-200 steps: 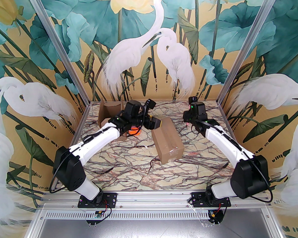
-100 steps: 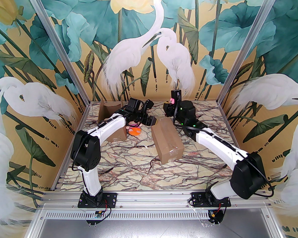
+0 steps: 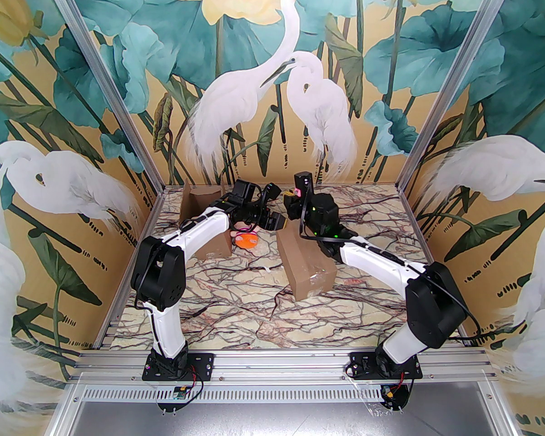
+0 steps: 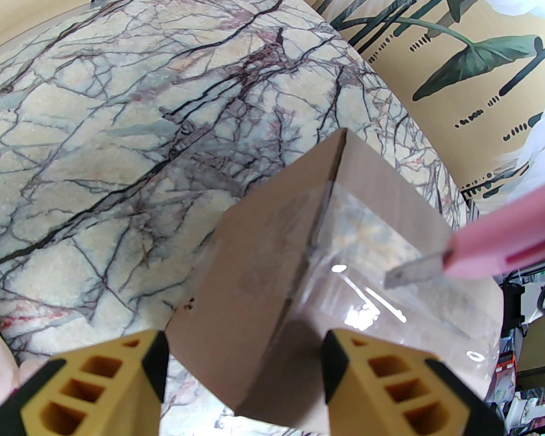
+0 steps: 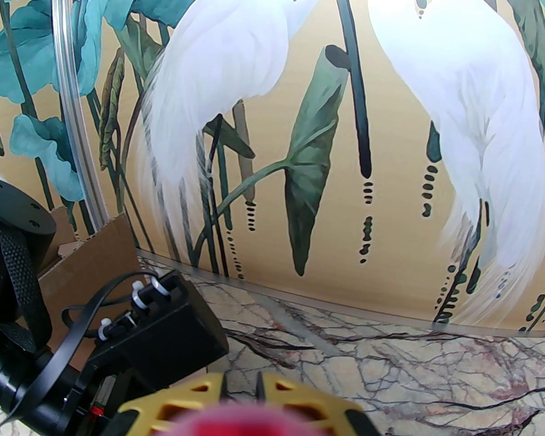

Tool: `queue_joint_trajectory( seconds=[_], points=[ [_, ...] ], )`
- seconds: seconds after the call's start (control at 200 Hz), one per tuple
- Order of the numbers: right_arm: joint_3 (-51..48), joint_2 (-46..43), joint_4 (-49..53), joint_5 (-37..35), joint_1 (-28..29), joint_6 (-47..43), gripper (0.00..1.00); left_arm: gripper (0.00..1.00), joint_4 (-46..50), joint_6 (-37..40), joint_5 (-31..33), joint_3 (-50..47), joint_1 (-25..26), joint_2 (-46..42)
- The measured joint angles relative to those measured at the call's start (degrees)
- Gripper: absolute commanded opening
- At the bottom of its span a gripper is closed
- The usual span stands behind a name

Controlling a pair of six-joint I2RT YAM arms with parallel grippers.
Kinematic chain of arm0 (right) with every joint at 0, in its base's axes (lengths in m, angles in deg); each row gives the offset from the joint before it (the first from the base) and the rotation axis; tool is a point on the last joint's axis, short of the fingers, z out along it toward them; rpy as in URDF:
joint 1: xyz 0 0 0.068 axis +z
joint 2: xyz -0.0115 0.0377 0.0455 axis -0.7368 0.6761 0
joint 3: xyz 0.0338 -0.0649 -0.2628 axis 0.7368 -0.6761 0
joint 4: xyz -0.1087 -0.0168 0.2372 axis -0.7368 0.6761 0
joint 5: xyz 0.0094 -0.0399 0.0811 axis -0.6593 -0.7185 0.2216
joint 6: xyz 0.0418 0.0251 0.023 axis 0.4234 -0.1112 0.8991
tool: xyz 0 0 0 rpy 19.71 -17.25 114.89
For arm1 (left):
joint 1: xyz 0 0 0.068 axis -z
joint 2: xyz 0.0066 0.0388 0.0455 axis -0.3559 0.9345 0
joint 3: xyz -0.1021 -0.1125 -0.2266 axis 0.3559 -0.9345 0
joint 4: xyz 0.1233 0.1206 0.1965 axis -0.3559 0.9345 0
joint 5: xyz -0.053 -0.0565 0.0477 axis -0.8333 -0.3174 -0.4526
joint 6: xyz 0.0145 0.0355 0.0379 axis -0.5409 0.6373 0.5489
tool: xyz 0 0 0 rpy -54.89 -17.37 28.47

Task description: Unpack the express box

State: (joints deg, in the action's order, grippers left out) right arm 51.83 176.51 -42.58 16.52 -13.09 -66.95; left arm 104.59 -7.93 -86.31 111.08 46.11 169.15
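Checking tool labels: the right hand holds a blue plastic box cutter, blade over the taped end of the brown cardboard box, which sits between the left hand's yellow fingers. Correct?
Wrong colour: the plastic box cutter is pink, not blue, as the left wrist view shows. The right hand holds it over the taped brown cardboard box, between the yellow fingers of the left hand.

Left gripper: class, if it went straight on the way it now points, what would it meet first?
Probably the taped cardboard box, whose near edge shows between the open fingers of the left gripper.
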Motion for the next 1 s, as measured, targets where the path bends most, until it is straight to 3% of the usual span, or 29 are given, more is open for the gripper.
queue_joint_trajectory(
  seconds=[0.715, 1.0],
  points=[
    [-1.01, 3.28, -3.54, -5.77, 0.63, -4.83, 0.0, 0.55, -1.75, -0.24, -1.68, -0.76, -0.13, 0.37],
    [-1.86, 3.04, -3.69, -7.23, 1.51, -4.63, 0.0, 0.49, -2.12, -1.75, -1.95, -1.05, -0.13, 0.42]
  ],
)
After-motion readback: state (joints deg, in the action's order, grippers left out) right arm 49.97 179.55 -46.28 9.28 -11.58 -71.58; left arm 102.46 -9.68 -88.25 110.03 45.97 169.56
